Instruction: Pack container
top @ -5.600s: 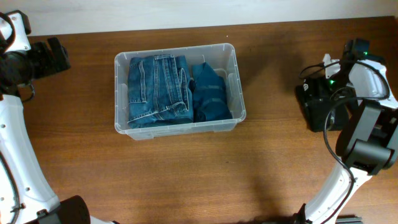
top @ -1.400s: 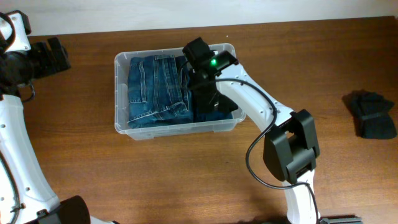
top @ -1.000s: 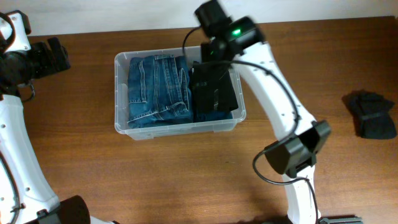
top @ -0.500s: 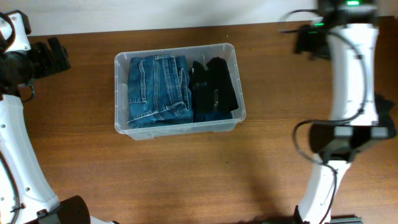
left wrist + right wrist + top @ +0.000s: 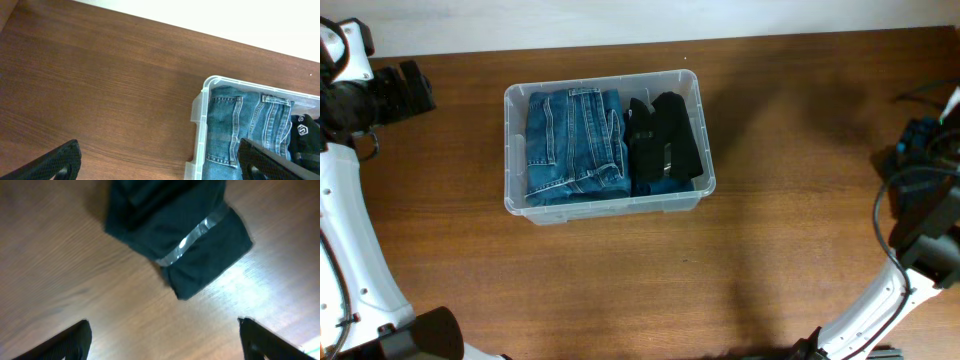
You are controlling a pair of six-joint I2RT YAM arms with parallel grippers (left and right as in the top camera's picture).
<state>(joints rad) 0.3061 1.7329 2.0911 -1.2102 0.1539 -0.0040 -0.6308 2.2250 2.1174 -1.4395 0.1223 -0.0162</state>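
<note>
The clear container [image 5: 610, 205] stands left of the table's middle. In it, folded blue jeans [image 5: 572, 145] fill the left part, and a black garment [image 5: 665, 135] lies on a teal one in the right part. My left gripper [image 5: 162, 165] is open and empty at the far left, apart from the container's corner [image 5: 204, 95]; the jeans [image 5: 240, 125] show beside it. My right gripper [image 5: 165, 342] is open and empty at the far right of the table [image 5: 918, 160], above a folded dark garment with a shiny strip [image 5: 180, 235].
The brown wooden table [image 5: 620, 280] ends at a pale wall along the back edge [image 5: 620, 25]. In the overhead view the right arm covers the dark garment at the far right.
The right arm laid the black garment in the container's right part, let go, rose, and swung to the far right above the dark garment. The left arm has not moved.
</note>
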